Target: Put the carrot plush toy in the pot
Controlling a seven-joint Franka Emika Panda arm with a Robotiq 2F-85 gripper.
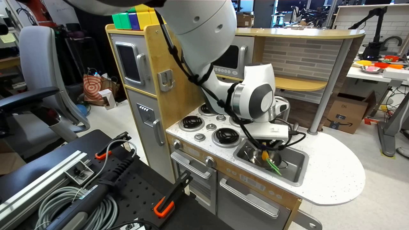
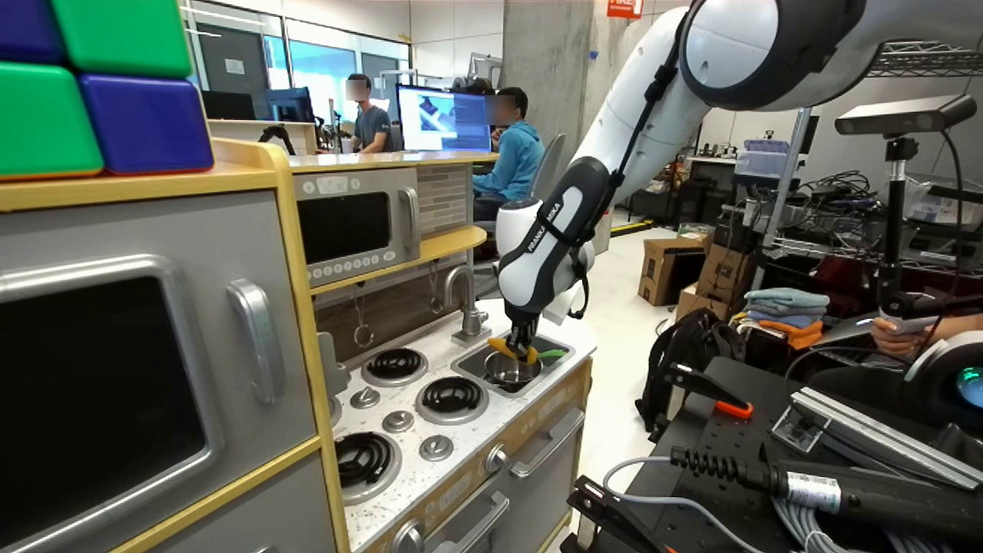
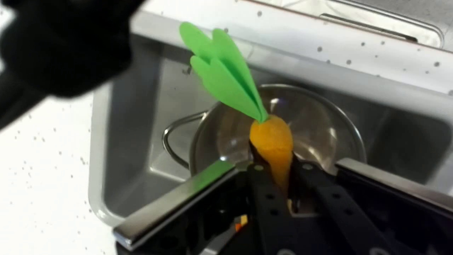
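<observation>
The carrot plush toy, orange with green leaves, shows in the wrist view [image 3: 271,132] and in both exterior views [image 1: 265,156] [image 2: 503,347]. My gripper [image 3: 274,156] is shut on its orange body, with one finger on each side. It also shows in an exterior view [image 2: 523,335]. The shiny metal pot [image 3: 339,124] stands in the sink directly below the toy. It shows in both exterior views [image 1: 255,158] [image 2: 513,376]. The toy is held over the pot opening, its leaves reaching past the rim. The toy's narrow end is hidden between the fingers in the wrist view.
The grey sink [image 1: 303,171] surrounds the pot with raised walls. A faucet [image 2: 463,296] rises behind the sink. Several stove burners [image 2: 451,396] and knobs lie beside it. White countertop [image 1: 338,169] extends on the far side. A black table [image 1: 143,182] with clamps and cable stands in front.
</observation>
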